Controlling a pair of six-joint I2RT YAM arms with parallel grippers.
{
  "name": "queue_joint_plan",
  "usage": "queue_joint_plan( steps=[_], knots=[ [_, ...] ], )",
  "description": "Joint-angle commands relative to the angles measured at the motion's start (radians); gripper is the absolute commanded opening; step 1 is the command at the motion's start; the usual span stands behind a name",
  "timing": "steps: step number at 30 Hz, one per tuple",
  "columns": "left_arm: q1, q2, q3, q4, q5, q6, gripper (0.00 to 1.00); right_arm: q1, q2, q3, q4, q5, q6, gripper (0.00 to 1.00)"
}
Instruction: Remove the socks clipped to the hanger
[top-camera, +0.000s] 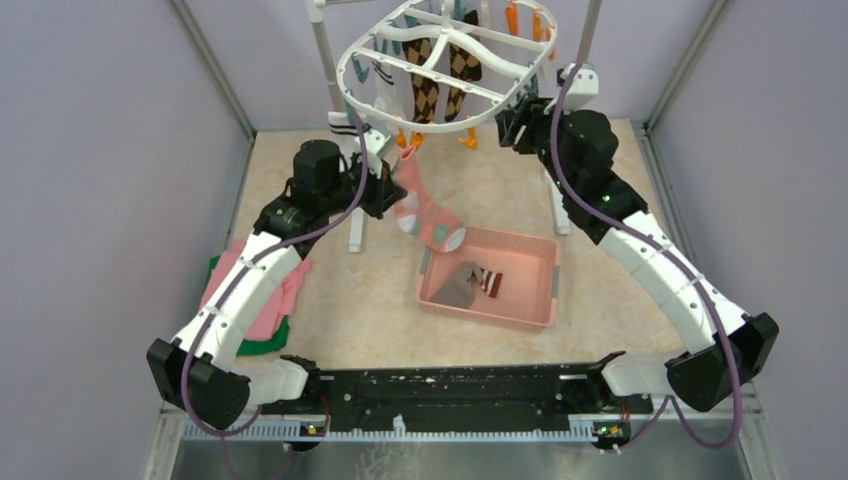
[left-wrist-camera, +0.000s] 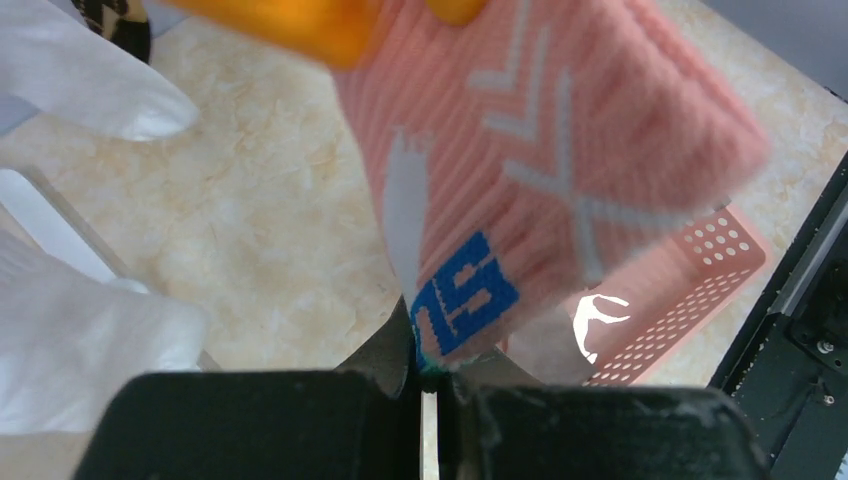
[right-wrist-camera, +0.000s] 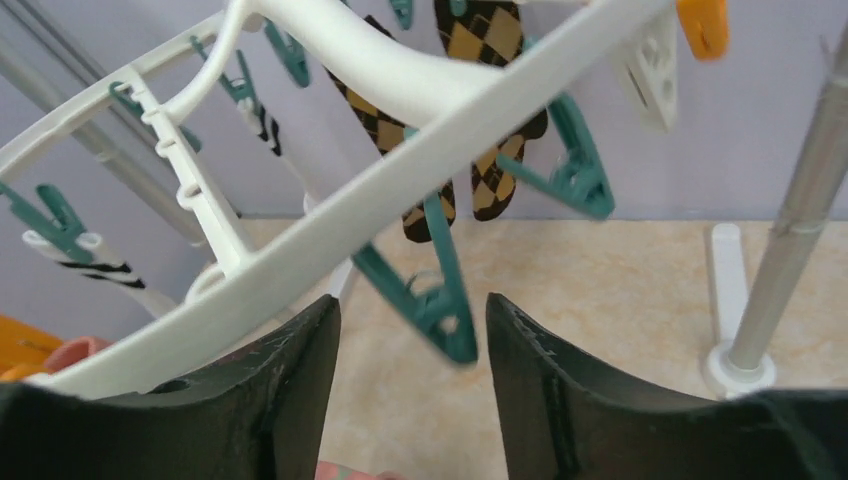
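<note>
The white oval hanger (top-camera: 440, 62) hangs at the back centre with orange and teal clips. A pink sock (top-camera: 425, 210) with teal and white spots hangs from an orange clip (top-camera: 408, 150) at its front rim. My left gripper (top-camera: 388, 188) is shut on this sock's edge; the left wrist view shows the pink sock (left-wrist-camera: 540, 170) pinched between my jaws (left-wrist-camera: 432, 372). A brown argyle pair (top-camera: 440, 85) and a white sock with black stripes (top-camera: 358, 120) hang on the hanger. My right gripper (right-wrist-camera: 412, 320) is open under the hanger's rim (right-wrist-camera: 330, 230), around a teal clip (right-wrist-camera: 440, 300).
A pink basket (top-camera: 490, 280) on the table holds a grey-brown sock (top-camera: 462, 285). Folded pink and green cloths (top-camera: 268, 300) lie at the left. The rack's white stand (top-camera: 355, 230) and a metal pole (right-wrist-camera: 790, 240) stand near the arms. Walls close in on both sides.
</note>
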Motion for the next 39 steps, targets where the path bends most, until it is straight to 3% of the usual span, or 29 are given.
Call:
queue_joint_plan(
  steps=[1, 4, 9, 12, 18, 26, 31, 35, 37, 39],
  knots=[
    [-0.002, -0.050, 0.034, 0.049, 0.003, 0.033, 0.00, -0.021, -0.003, 0.081, -0.115, -0.014, 0.043, 0.61],
    [-0.005, -0.035, 0.050, 0.046, 0.024, 0.043, 0.00, -0.020, -0.039, 0.090, -0.162, -0.013, 0.054, 0.72],
    [-0.039, -0.015, 0.062, 0.059, 0.041, 0.050, 0.00, -0.020, -0.126, 0.081, -0.217, -0.039, 0.064, 0.82],
    [-0.069, -0.010, 0.055, 0.067, 0.024, 0.060, 0.00, -0.020, -0.166, 0.091, -0.259, -0.076, 0.093, 0.98],
    [-0.126, 0.006, 0.047, 0.076, -0.004, 0.073, 0.00, 0.001, -0.228, 0.121, -0.269, -0.197, 0.151, 0.99],
    [-0.144, 0.018, 0.051, 0.078, -0.005, 0.073, 0.00, 0.173, -0.164, 0.175, -0.292, -0.289, 0.120, 0.99],
    [-0.160, 0.011, 0.081, 0.067, 0.011, 0.096, 0.00, 0.188, -0.192, -0.042, -0.176, -0.352, 0.005, 0.99],
    [-0.165, 0.009, 0.092, 0.040, 0.024, 0.101, 0.16, 0.218, -0.249, -0.279, 0.008, -0.336, -0.096, 0.99],
    [-0.165, 0.005, 0.095, 0.033, 0.028, 0.089, 0.34, 0.227, -0.249, -0.338, 0.097, -0.360, -0.126, 0.99],
    [-0.165, -0.003, 0.101, 0.030, 0.030, 0.079, 0.40, 0.228, -0.242, -0.380, 0.176, -0.386, -0.148, 0.99]
  ],
)
